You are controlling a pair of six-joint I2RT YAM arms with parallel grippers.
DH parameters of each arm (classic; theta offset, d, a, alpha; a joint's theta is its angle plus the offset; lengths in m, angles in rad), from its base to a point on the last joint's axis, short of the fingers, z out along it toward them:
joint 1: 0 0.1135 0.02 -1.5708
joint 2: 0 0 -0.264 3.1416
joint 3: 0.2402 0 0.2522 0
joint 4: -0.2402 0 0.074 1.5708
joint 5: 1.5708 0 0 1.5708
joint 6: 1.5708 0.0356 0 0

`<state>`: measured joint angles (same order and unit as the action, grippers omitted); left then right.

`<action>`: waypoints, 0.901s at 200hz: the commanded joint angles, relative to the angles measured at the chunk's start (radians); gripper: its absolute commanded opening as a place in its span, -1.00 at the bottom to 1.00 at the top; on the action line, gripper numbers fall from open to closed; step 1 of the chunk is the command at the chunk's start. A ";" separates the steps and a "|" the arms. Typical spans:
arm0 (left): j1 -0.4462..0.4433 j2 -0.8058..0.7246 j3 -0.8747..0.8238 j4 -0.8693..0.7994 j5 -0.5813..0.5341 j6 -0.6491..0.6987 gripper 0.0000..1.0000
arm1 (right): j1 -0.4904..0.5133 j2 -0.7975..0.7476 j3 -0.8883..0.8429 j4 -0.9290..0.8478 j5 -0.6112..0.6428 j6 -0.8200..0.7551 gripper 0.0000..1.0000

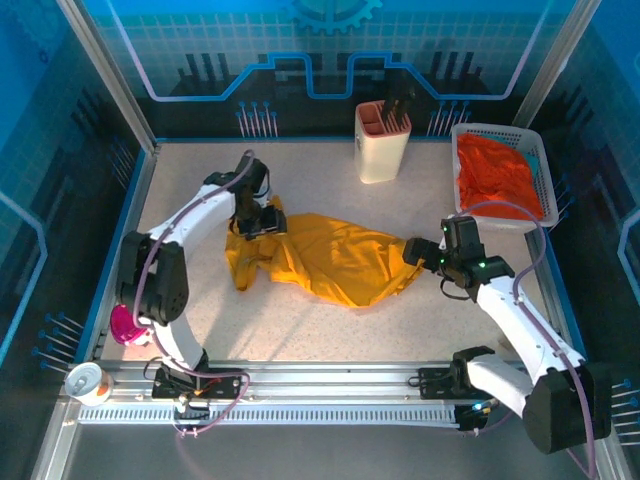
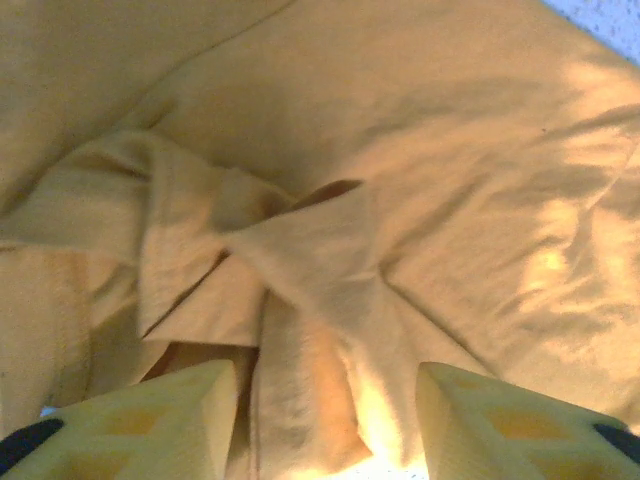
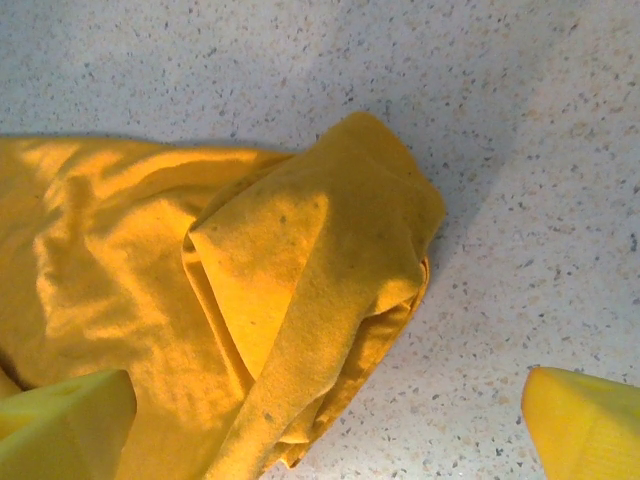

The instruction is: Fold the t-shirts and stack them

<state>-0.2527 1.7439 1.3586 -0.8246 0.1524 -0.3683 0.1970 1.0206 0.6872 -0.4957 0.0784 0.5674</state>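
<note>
Left claw (image 2: 325, 420): fingers spread, low over the mustard-yellow t-shirt (image 1: 330, 260), with a rumpled fold lying loose between them. Shirt sits crumpled mid-surface (image 1: 330, 335), strung out between the two arms, heavily creased, seams showing, its right end rolled into a thick bunch. Right claw (image 3: 330, 425): spread wide above that bunch, one finger over cloth, the other over bare speckled top. Orange-red t-shirt (image 1: 497, 180) is heaped in the white mesh basket (image 1: 490, 128), far right corner.
</note>
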 commanded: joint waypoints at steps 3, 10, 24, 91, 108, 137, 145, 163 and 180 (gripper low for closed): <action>0.010 -0.078 -0.092 0.070 0.053 -0.039 -0.05 | 0.004 0.035 0.012 0.018 -0.048 -0.017 0.99; 0.009 -0.095 -0.117 0.073 0.077 -0.046 -0.08 | 0.002 0.044 0.013 0.021 -0.049 -0.021 0.99; 0.006 -0.157 -0.193 0.099 0.098 -0.068 -0.09 | 0.004 0.051 0.013 0.033 -0.058 -0.030 0.99; -0.061 -0.402 -0.487 0.198 0.074 -0.188 -0.26 | 0.005 0.034 -0.048 0.131 -0.107 -0.004 0.73; -0.063 -0.404 -0.548 0.254 0.074 -0.189 -0.27 | 0.005 0.046 -0.046 0.132 -0.116 -0.004 0.72; -0.063 -0.370 -0.604 0.359 0.057 -0.175 -0.18 | 0.006 0.046 -0.048 0.136 -0.123 0.000 0.71; -0.063 -0.357 -0.608 0.382 0.061 -0.175 -0.17 | 0.006 0.043 -0.048 0.136 -0.124 0.000 0.71; -0.064 -0.331 -0.612 0.427 0.071 -0.178 -0.15 | 0.006 0.031 -0.051 0.132 -0.120 0.000 0.71; -0.068 -0.312 -0.615 0.461 0.075 -0.179 -0.16 | 0.006 0.019 -0.054 0.129 -0.112 -0.003 0.71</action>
<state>-0.3145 1.4052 0.7555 -0.4603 0.2150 -0.5419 0.1974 1.0641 0.6487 -0.3794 -0.0311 0.5602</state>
